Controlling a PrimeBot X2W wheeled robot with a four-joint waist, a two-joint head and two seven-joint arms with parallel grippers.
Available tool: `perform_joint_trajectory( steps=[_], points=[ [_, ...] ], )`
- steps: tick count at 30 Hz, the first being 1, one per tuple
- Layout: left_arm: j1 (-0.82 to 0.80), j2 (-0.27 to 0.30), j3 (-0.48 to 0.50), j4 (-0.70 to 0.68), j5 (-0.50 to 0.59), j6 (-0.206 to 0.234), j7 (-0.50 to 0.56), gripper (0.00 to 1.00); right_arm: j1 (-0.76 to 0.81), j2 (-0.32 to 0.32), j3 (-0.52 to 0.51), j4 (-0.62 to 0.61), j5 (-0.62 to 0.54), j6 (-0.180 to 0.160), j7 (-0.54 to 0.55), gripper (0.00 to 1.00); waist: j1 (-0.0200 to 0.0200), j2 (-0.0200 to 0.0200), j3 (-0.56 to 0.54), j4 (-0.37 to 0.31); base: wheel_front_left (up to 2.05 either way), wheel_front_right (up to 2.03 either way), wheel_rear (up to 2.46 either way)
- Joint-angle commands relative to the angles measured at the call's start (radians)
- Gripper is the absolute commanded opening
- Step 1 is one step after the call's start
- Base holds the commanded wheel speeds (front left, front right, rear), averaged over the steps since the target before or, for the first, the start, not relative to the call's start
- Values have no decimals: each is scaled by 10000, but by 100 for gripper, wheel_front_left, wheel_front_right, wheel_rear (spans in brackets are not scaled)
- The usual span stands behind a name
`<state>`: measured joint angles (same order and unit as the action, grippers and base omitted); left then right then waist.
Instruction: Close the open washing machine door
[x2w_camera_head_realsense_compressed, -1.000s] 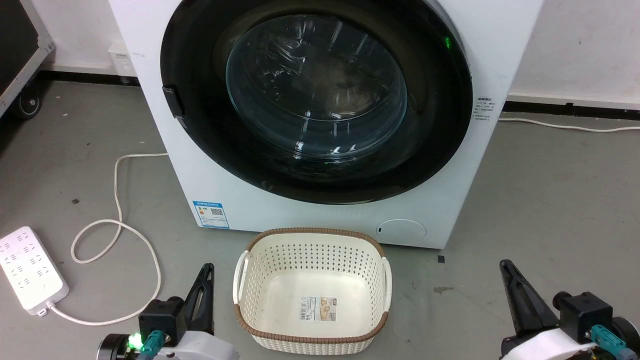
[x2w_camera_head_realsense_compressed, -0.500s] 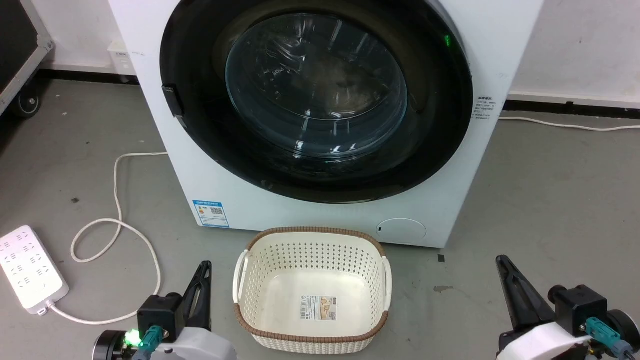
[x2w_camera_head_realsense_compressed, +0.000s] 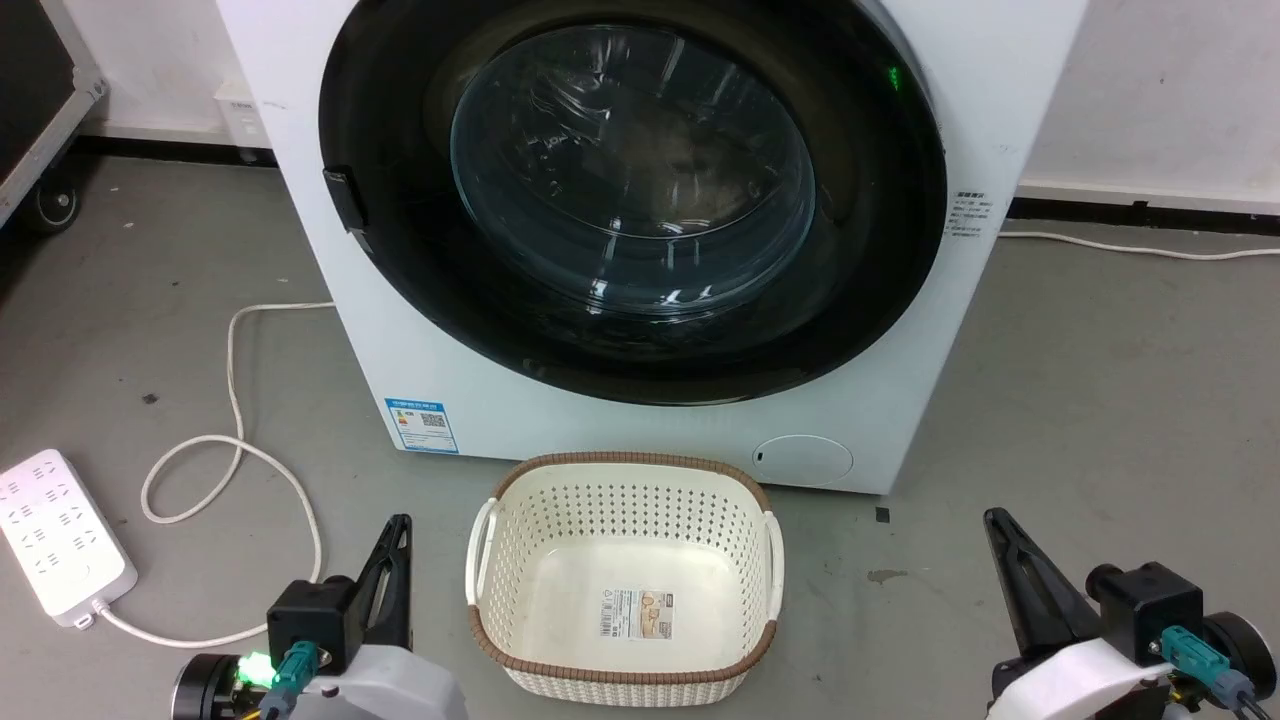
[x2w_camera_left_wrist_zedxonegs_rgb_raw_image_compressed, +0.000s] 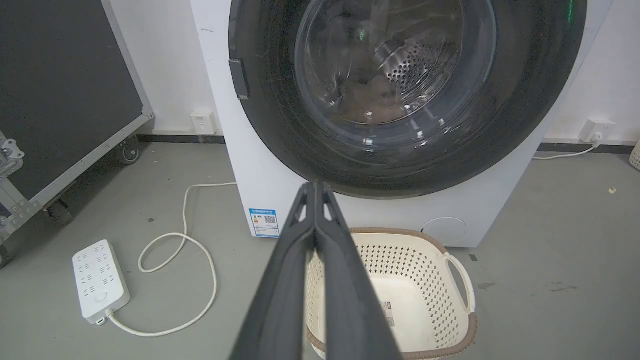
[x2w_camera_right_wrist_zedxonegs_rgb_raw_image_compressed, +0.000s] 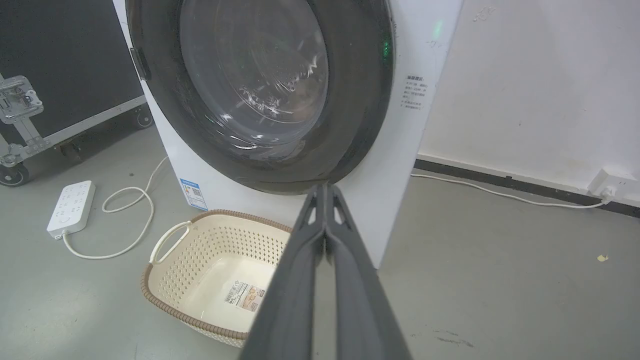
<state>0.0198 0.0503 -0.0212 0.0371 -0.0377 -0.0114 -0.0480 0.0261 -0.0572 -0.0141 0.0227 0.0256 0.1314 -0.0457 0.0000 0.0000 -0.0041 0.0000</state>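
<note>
Washing machine door (x2w_camera_head_realsense_compressed: 632, 190) reads flush against the white machine front on my head feed, black rim ringing the glass bowl. Left claw (x2w_camera_head_realsense_compressed: 398, 530) sits low at lower left and right claw (x2w_camera_head_realsense_compressed: 993, 525) at lower right, both well apart from the door. On each wrist feed the two fingers are pressed together, holding nothing. Cream perforated basket (x2w_camera_head_realsense_compressed: 630, 462) stands on the floor between the claws, just before the machine. Power strip (x2w_camera_head_realsense_compressed: 60, 540) lies off left.

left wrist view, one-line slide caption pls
Shut left claw aimed at the washing machine door, which looks closed; empty basket on the floor.
</note>
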Motion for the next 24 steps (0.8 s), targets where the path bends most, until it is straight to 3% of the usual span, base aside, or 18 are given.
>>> perform_joint_trajectory(
  steps=[1, 24],
  points=[
    [-136, 2, 30, -76, 91, 43, 52, 0, -161, 57, 25, -86, -97, -6, 57, 0, 0, 0, 3, 0, 0, 0, 0],
    [-198, -1, 212, -371, 377, 114, 480, 0, -261, 70, 141, -227, -256, -7, 457, 0, 0, 0, 41, 0, 0, 0, 0]
  ],
)
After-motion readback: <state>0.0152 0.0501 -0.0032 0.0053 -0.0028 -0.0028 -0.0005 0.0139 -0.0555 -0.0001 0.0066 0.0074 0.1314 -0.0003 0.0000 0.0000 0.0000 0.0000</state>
